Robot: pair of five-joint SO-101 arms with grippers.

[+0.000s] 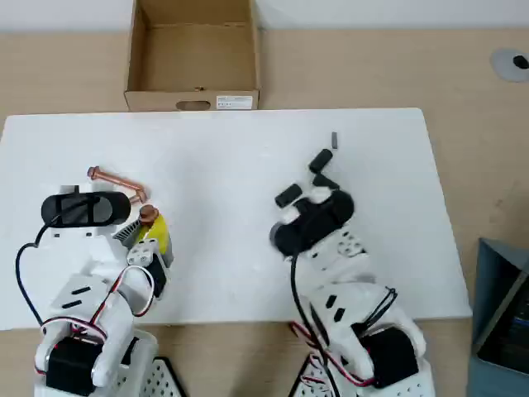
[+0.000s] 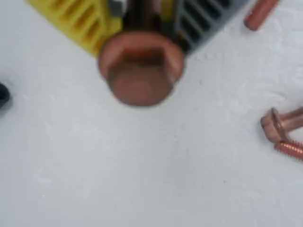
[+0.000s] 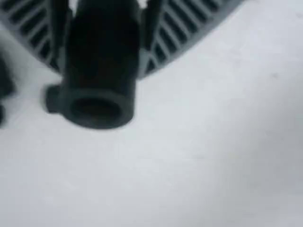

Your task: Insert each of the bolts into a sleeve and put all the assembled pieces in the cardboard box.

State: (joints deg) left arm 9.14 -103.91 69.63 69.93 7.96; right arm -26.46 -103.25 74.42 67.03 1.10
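My left gripper (image 2: 142, 19) is shut on a copper bolt (image 2: 141, 68), clamped between a yellow finger (image 2: 75, 23) and a grey finger, its head facing the camera. In the high view this gripper (image 1: 149, 222) stands at the left of the white mat (image 1: 223, 248). Two loose copper bolts (image 1: 116, 178) lie just beyond it, also in the left wrist view (image 2: 281, 127). My right gripper (image 3: 104, 28) is shut on a black sleeve (image 3: 99, 71), open end toward the camera; it stands mid-mat (image 1: 324, 184). Loose black sleeves (image 1: 288, 196) (image 1: 321, 160) lie close by.
The open cardboard box (image 1: 192, 58) sits beyond the mat's far edge, left of centre. A small dark pin (image 1: 335, 140) lies past the sleeves. A grey bin (image 1: 500, 314) stands off the mat at the right. Bare mat stretches between the two arms.
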